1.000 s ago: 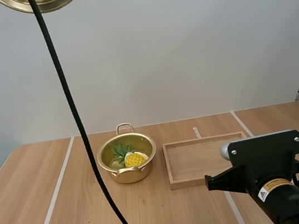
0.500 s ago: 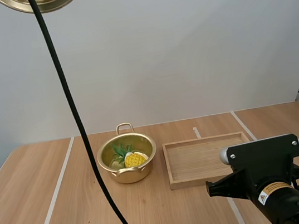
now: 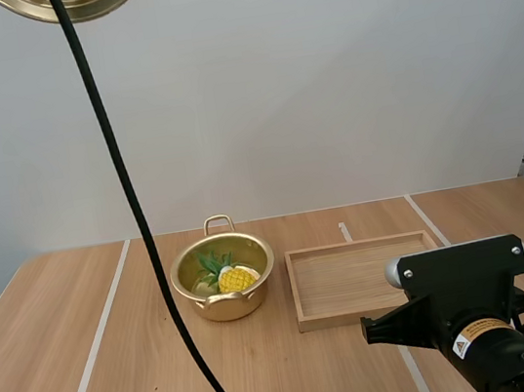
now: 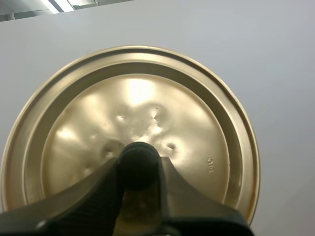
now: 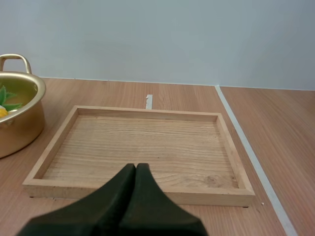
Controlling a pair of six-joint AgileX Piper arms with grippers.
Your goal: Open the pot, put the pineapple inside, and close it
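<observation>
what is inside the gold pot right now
The round gold metal pot holds a yellow pineapple with green leaves. The pot floor beneath it and the near inner wall are hidden.

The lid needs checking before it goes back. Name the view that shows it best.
Left wrist view: nearly the whole lid, close up, left gripper pinching its knob. High view catches just its edge, held high. Right wrist view faces the tray and pot.
</observation>
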